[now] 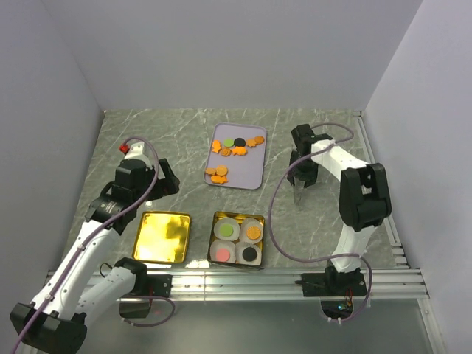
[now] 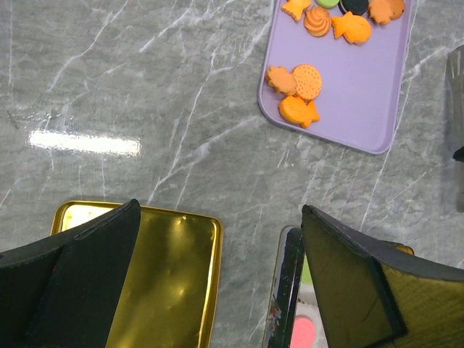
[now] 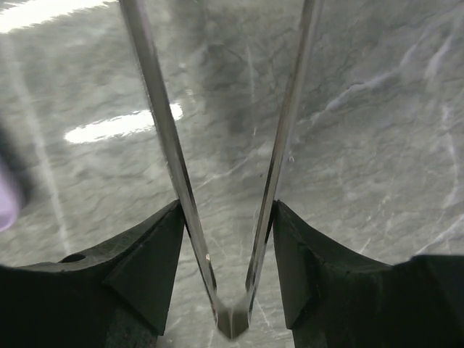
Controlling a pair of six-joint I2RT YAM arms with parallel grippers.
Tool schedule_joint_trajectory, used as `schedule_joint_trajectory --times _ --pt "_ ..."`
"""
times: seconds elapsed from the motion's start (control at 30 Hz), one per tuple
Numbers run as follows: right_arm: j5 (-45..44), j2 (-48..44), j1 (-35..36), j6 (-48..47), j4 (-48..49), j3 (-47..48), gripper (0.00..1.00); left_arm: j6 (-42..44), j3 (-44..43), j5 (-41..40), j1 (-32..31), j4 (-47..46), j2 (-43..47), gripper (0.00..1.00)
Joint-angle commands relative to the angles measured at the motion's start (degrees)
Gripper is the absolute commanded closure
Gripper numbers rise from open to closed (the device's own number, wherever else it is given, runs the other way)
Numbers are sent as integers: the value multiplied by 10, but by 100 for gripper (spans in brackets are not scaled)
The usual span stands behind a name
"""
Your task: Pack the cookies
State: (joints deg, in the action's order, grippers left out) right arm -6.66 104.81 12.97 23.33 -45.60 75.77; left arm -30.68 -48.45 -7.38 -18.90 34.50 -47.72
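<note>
The cookies point(image 1: 237, 145), mostly orange with a green and a black one, lie on a purple tray point(image 1: 247, 173); some show in the left wrist view point(image 2: 299, 93). A tin point(image 1: 238, 218) holds several white paper cups, each with one cookie: green, orange, pink and black. My left gripper point(image 1: 166, 181) is open and empty, hovering above bare table just beyond the gold lid. My right gripper point(image 1: 301, 177) is half open around metal tongs point(image 3: 163, 145), right of the tray, above bare table. The tong arms are spread and hold nothing.
A gold tin lid point(image 1: 162, 237) lies left of the tin, near the front edge; it also shows in the left wrist view point(image 2: 170, 283). Grey walls enclose the marble table on three sides. A rail runs along the near edge point(image 1: 243, 280).
</note>
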Motion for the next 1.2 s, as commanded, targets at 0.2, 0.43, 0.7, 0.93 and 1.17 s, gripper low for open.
schedule_joint_trajectory --times 0.2,0.43,0.7,0.93,1.17 --pt "-24 50 -1 8 0 14 30 -1 -5 -17 -4 -6 -32 1" --pt "-49 43 -2 9 -27 28 17 -4 -16 -27 -4 7 -54 1" --pt "-87 -60 16 8 -80 65 5 -10 -25 -24 -4 21 -74 1" --pt "-67 -150 76 22 -111 76 5 -82 -41 -5 6 64 -126 3" --pt "-28 -208 131 34 -122 86 5 -199 -34 -18 6 115 -109 1"
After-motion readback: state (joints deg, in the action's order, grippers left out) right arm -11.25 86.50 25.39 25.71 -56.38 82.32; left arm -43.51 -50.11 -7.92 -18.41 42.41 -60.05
